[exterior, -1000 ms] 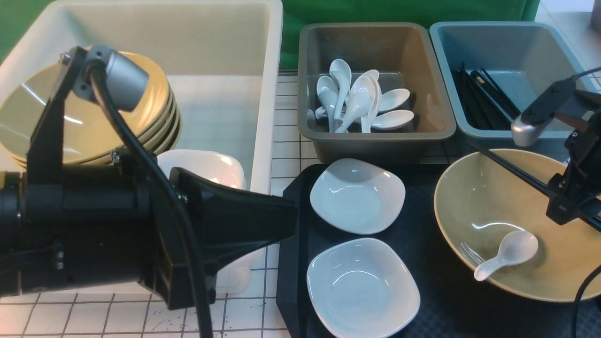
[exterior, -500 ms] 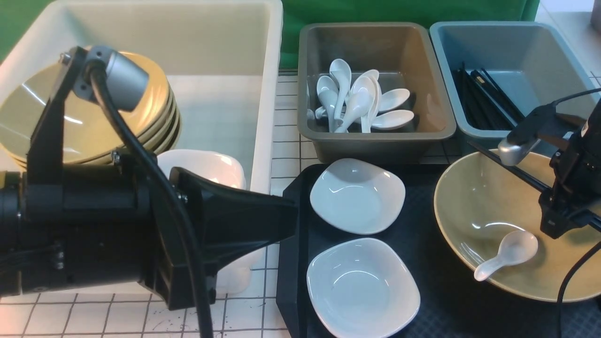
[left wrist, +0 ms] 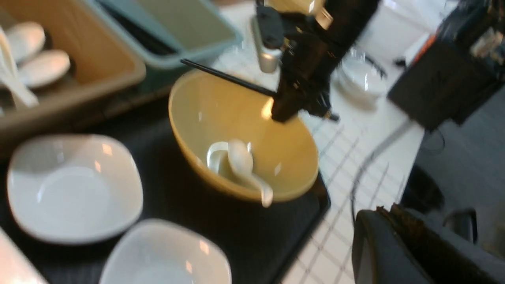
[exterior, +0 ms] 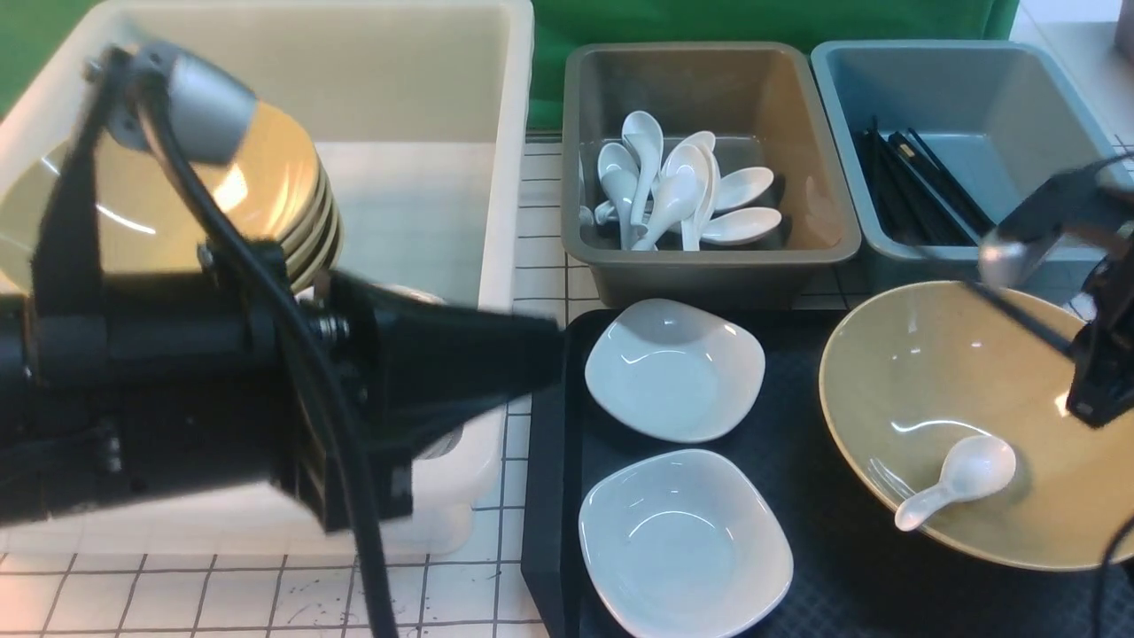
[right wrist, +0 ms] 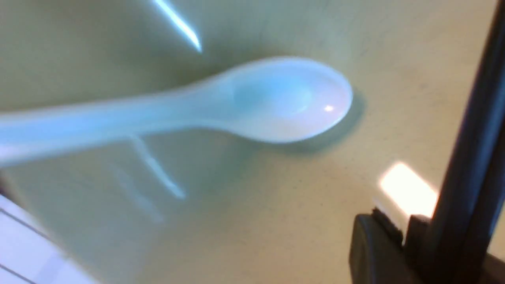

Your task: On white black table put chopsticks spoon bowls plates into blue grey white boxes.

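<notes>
pincer right [left wrist: 285,113]: clamped on chopsticks [left wrist: 229,77], now lifted off bowl [exterior: 921,381] rim | pincer left [exterior: 523,354]: closed

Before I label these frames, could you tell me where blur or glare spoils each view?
Front view: the black left arm and right arm are motion-smeared, while the glossy white square dishes are sharp; glare on the stacked mustard bowls. Left wrist view: soft throughout. Right wrist view: the glossy white soup spoon has a smeared handle, with a bright glare patch on the mustard bowl.
</notes>
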Available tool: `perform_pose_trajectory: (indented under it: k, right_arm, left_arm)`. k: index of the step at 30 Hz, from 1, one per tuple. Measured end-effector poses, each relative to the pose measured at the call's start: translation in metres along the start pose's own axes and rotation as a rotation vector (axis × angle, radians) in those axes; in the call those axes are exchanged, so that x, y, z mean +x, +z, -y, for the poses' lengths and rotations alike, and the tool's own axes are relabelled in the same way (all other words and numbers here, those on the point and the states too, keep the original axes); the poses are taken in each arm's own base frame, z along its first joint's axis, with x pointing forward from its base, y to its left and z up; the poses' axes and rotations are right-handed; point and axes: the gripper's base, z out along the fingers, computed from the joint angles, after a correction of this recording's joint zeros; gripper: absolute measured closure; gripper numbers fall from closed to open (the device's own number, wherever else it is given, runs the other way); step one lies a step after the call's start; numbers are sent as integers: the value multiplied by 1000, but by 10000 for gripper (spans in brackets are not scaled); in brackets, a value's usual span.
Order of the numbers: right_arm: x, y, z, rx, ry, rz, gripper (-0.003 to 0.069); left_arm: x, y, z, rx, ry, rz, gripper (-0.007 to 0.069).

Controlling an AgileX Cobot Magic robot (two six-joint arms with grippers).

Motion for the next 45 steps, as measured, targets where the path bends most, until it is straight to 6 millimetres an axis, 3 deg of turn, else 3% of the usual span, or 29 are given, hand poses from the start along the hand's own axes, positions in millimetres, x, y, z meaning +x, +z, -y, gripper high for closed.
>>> perform_pose_trajectory:
  k: [3, 4, 6, 9, 13, 20, 26, 29, 32, 35, 38, 40, 43, 45]
  right_arm:
    - [-4, -25, -2, 17, 117, 107, 561]
    - [-13, -41, 3, 23, 180, 196, 561]
    - [-29, -53, 12, 2, 235, 294, 561]
    - [-63, -58, 40, -55, 322, 404, 561]
    - [-97, -41, 82, -116, 417, 466, 561]
    - [-153, 19, 145, -98, 534, 590, 561]
    - [-171, 66, 162, -86, 564, 601, 545]
    - [-168, 82, 163, -80, 560, 540, 442]
    - [-166, 86, 163, -81, 575, 508, 325]
    - [-162, 75, 159, -94, 576, 483, 204]
    - [-153, 43, 148, -129, 545, 430, 176]
    - [-145, 16, 138, -150, 518, 397, 216]
    - [-135, -25, 119, -157, 472, 384, 349]
    - [-133, -42, 109, -136, 463, 404, 428]
  left_arm:
    - [-6, 0, 0, 1, 12, 69, 625]
    - [-12, -1, 0, -7, 36, 128, 625]
    - [-18, -2, 0, -11, 69, 184, 625]
    - [-32, -6, 3, -15, 117, 281, 625]
    - [-42, -10, 4, -23, 129, 349, 625]
    - [-42, -10, 0, -59, 60, 352, 625]
    - [-38, -9, -2, -75, 45, 303, 625]
    - [-35, -8, -3, -84, 22, 265, 625]
    - [-31, -7, -3, -86, 15, 221, 625]
    - [-24, -6, -2, -72, 0, 151, 625]
    - [-17, -5, -1, -61, -12, 73, 625]
    - [-13, -5, -1, -58, -17, 25, 625]
    - [-8, -5, -1, -60, -18, -33, 625]
    - [-5, -5, -1, -59, -20, -58, 625]
